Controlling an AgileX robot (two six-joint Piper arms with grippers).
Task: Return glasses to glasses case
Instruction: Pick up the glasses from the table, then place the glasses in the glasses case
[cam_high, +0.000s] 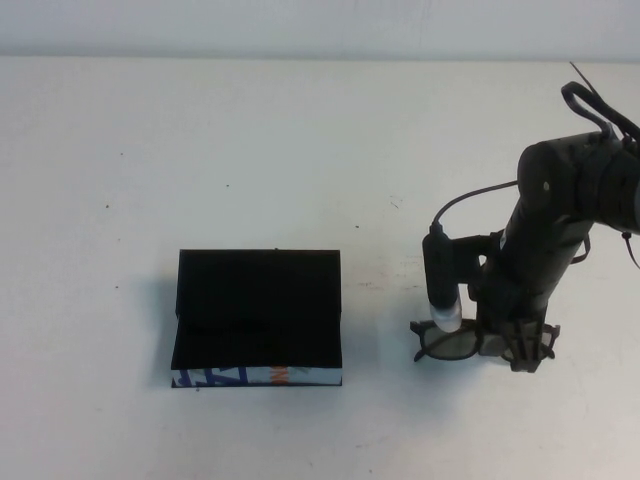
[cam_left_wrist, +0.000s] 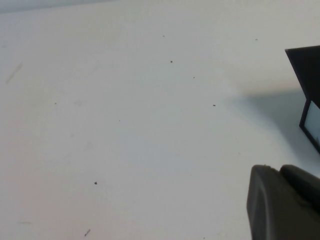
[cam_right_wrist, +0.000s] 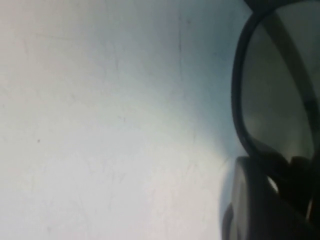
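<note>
The glasses (cam_high: 448, 343) have a dark frame and tinted lenses. They sit low over the white table, right of the glasses case (cam_high: 258, 318). My right gripper (cam_high: 527, 350) is down on their right half, shut on the frame. In the right wrist view one lens (cam_right_wrist: 277, 95) fills the edge, and the frame crosses my finger (cam_right_wrist: 245, 205). The black case lies open with its patterned edge (cam_high: 255, 376) toward me. My left gripper (cam_left_wrist: 287, 207) shows only in the left wrist view and looks shut and empty, near a corner of the case (cam_left_wrist: 307, 75).
The white table (cam_high: 300, 150) is bare around the case and the glasses. A gap of table lies between the case's right side and the glasses. The right arm (cam_high: 555, 220) stands over the table's right side.
</note>
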